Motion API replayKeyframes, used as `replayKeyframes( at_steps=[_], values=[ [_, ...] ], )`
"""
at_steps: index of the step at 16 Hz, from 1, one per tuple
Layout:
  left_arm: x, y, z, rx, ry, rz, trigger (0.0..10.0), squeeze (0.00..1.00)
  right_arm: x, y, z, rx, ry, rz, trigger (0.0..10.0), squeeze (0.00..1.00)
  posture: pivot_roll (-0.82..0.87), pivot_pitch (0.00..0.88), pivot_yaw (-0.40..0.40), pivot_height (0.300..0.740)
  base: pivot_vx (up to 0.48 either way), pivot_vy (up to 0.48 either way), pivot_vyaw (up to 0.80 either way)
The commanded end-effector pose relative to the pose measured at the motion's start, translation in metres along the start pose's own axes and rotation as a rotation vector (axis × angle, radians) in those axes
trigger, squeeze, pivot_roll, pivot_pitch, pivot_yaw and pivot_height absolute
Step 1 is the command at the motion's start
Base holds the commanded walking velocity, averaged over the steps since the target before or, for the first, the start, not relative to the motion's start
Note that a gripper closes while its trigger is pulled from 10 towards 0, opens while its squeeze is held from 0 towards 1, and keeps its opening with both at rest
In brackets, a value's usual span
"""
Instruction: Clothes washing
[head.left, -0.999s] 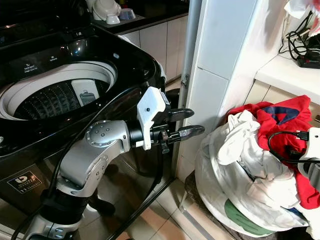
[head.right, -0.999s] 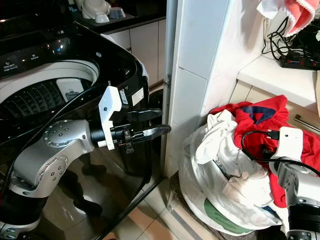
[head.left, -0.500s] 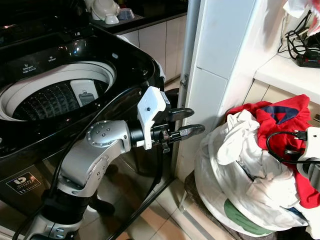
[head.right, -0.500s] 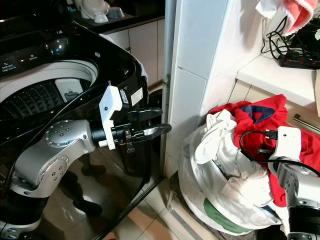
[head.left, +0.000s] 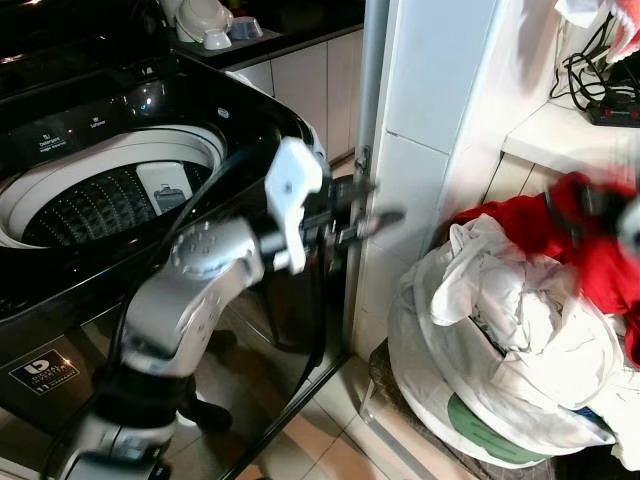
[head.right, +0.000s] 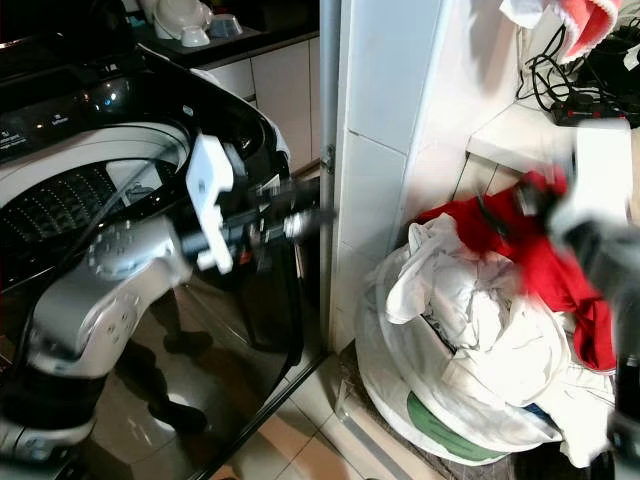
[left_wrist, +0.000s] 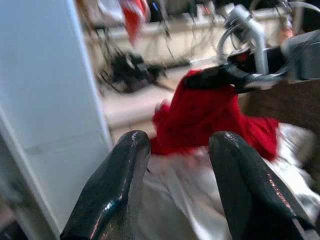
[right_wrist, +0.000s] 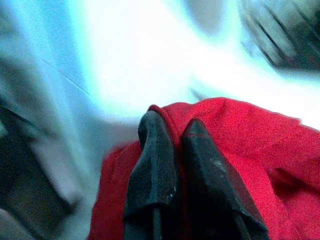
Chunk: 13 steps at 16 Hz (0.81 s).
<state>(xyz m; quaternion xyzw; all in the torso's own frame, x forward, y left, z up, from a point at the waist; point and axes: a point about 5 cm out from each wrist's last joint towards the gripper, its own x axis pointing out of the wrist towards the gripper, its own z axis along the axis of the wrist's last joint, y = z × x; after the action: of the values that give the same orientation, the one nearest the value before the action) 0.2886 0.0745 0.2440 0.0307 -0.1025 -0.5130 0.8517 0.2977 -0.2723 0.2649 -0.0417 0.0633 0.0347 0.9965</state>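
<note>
- The right gripper (right_wrist: 172, 150) has its 2 fingers pressed together on a fold of the red garment (right_wrist: 260, 150), and the cloth hangs around them.
- The red garment sits above the white laundry heap (head.left: 500, 340), which fills a bag on the floor beside the tiled pillar (head.left: 440, 110).
- The left gripper (left_wrist: 177, 165) holds its 2 fingers spread with nothing between them; it points toward the heap, near the open washing machine (head.left: 110, 180).
</note>
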Motion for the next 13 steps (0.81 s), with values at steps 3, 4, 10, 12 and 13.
replayKeyframes(
  at_steps=[3,4,10,12,13],
  values=[
    [0.011,0.014,0.021,0.024,-0.120,0.131,10.0,0.00,-0.001,0.064,0.039,0.161,-0.179,0.388,0.0,0.00,-0.10,0.000,0.023,0.740,0.000,0.000,0.00],
    [0.015,0.016,0.027,0.000,-0.158,0.161,10.0,0.37,-0.002,0.082,0.046,0.211,-0.212,0.486,0.0,0.00,-0.10,0.000,0.023,0.740,0.000,0.000,0.00],
    [0.023,0.016,0.037,-0.040,-0.239,0.185,10.0,1.00,-0.006,0.116,0.056,0.344,-0.255,0.698,0.0,0.00,-0.09,0.000,0.002,0.740,0.000,0.000,0.00],
    [0.026,0.012,0.023,-0.057,-0.189,0.169,10.0,0.00,-0.015,0.124,0.061,0.380,-0.292,0.791,0.0,0.00,-0.09,0.000,0.004,0.740,0.000,0.000,0.00],
    [0.028,0.008,0.018,-0.069,-0.174,0.145,10.0,0.00,-0.018,0.125,0.061,0.382,-0.298,0.814,0.0,0.00,-0.09,0.000,0.004,0.740,0.000,0.000,0.00]
  ],
)
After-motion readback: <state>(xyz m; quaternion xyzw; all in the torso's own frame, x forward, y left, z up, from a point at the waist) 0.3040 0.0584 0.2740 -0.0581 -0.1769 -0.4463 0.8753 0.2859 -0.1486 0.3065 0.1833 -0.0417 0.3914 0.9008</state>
